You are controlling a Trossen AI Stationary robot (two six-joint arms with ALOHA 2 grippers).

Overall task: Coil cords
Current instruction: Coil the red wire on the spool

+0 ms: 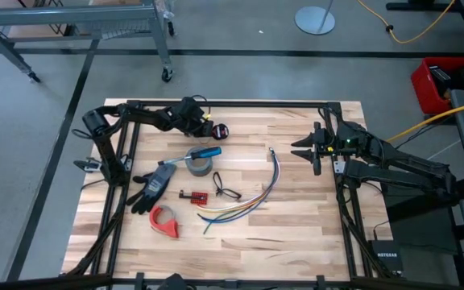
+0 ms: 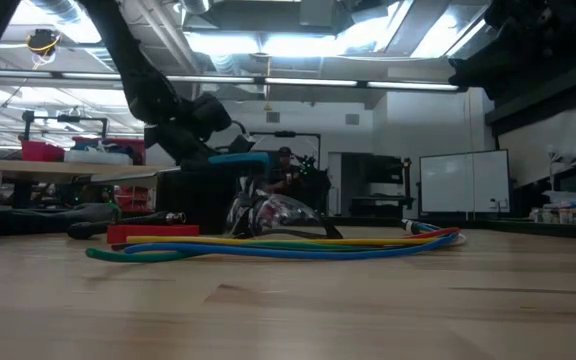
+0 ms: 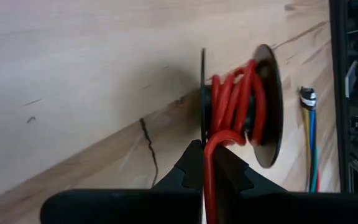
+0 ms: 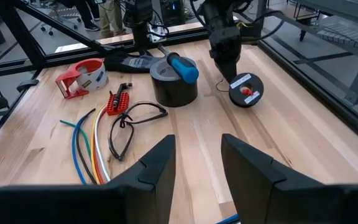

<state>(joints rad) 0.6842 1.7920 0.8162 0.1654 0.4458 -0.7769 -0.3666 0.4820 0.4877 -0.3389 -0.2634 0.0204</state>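
left gripper (image 3: pixel 207 167) pinched on red wire (image 3: pixel 211 186), carrying spool (image 3: pixel 267 106) by it; right gripper (image 4: pixel 196 163) parked, fingers spread, empty.

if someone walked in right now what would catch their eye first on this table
Probably the left gripper near the table's back edge, just left of centre, shut on a red wire that runs onto a small black spool. Next, the bundle of multicoloured wires fanned across the middle, and the right gripper waiting open at the right side.
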